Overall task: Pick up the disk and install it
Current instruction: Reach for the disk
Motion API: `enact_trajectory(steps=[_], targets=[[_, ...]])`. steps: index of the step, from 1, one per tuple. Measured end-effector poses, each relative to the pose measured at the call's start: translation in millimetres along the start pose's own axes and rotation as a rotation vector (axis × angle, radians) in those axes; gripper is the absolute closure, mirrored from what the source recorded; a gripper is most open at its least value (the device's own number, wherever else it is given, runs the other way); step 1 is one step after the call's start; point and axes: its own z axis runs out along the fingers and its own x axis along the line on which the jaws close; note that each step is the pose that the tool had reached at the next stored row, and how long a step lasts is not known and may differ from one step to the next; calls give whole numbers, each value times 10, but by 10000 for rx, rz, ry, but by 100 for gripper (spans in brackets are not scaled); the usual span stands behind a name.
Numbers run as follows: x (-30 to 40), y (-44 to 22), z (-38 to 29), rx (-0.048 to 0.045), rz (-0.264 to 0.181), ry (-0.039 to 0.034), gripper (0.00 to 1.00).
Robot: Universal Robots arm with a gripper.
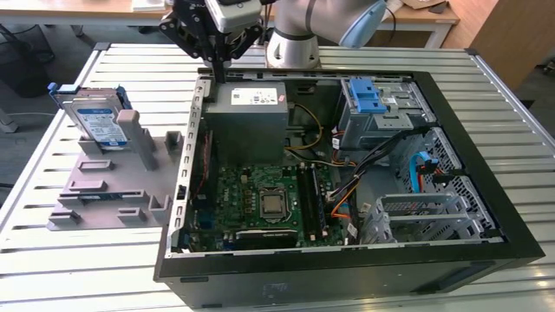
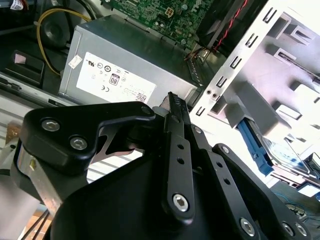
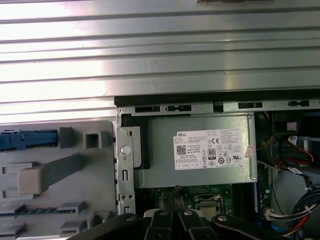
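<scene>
At the exterior view's left, the disk [image 1: 95,122] stands on edge in a grey holder [image 1: 111,195] on the slatted table [image 1: 52,273]. It is well apart from the gripper [image 1: 218,69] and outside the computer case [image 1: 347,276], so you should regard it as not yet picked up. Judge the disk as a rigid, fairly dense metal body with smooth, probably slippery faces and shock-sensitive internals — handle it as fragile. The blue rails [image 1: 57,92] along its edges look like thin plastic and will likely flex. The sounder hold is therefore across the flat faces, on the upper part that stands clear of the holder. Note the grey post [image 1: 130,130] just beside the disk on its right, which narrows access from that side. Further right, the gripper hangs over the far-left rim of the case, above the power supply [image 1: 251,120]. In the second wrist view the gripper [image 2: 172,97] has its fingers pressed together with nothing between them. Nearer to you lies the motherboard [image 1: 260,195]. At the far right of the case, a blue latch [image 1: 368,97] sits on top of the drive bays. Below it, loose cables [image 1: 381,156] cross the open space toward a metal drive cage [image 1: 416,214] at the near right — treat these, and the case wall that stands between the holder and the interior, as the main obstructions.
</scene>
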Motion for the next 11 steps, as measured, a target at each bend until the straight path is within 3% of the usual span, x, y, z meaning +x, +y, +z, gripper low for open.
enact_trajectory(steps=[11], targets=[[30,4,3,0,-1,0,89]])
